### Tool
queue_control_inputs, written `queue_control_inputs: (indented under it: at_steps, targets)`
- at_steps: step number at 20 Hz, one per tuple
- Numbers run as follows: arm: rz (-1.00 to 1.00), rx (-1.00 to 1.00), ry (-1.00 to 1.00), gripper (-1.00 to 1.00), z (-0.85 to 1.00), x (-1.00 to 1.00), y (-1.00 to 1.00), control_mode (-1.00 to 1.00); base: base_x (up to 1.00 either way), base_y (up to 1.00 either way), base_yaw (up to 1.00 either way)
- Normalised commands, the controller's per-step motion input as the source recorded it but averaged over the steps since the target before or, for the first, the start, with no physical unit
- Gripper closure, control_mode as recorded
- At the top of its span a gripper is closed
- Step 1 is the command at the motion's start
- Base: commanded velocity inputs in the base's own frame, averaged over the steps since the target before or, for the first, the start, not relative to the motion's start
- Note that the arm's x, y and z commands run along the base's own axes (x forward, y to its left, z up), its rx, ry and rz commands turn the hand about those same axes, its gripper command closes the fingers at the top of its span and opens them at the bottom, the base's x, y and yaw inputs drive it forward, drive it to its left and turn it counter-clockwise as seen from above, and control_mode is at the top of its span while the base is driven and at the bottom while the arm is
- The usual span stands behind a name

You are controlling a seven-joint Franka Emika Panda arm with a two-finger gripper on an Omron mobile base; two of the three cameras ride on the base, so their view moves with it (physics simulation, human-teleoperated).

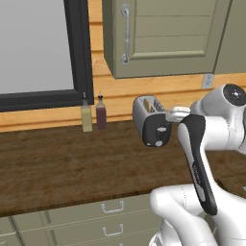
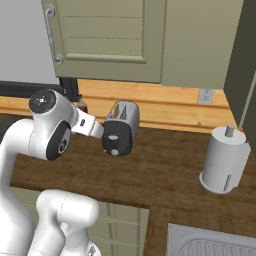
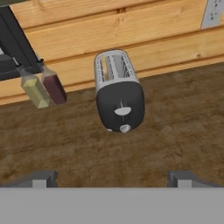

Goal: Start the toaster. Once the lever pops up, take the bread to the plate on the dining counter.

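The silver-grey toaster (image 1: 151,120) (image 2: 121,128) (image 3: 118,94) stands on the dark wood worktop against the plank wall. Its black end panel faces me, with a pale lever (image 3: 122,111) above a small round knob (image 3: 125,128). A tan edge of the bread (image 1: 153,103) shows in a top slot. My gripper (image 3: 113,179) hovers in front of the end panel, short of it, open wide with nothing between its fingertips (image 3: 41,178). The plate and the dining counter are out of view.
Two bottles, one yellowish (image 1: 86,115) and one dark red (image 1: 101,113), stand left of the toaster below a window. Olive cabinets (image 1: 158,33) hang above. A paper-towel holder (image 2: 225,160) and a sink corner (image 2: 210,245) lie to the right.
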Motion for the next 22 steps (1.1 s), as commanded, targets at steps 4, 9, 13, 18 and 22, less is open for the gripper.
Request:
queue_control_inputs:
  at_steps: [4,9,13,18,22]
  targets:
    - [0.04,0.0,0.0,-1.0,0.49,0.0,0.0,-1.0,0.0,0.0,0.0]
    - [0.05,-0.02,0.03,-1.0,0.09,0.0,0.0,-1.0,0.0,0.0,0.0]
    - [0.03,-0.1,0.0,-1.0,-0.1,0.0,0.0,-1.0,0.0,0.0,0.0]
    - [0.02,-0.14,-0.01,-1.0,-0.32,0.22,0.0,-1.0,0.0,0.0,0.0]
    - [0.04,-0.03,-0.04,-1.0,-0.46,0.33,0.0,-1.0,0.0,0.0,0.0]
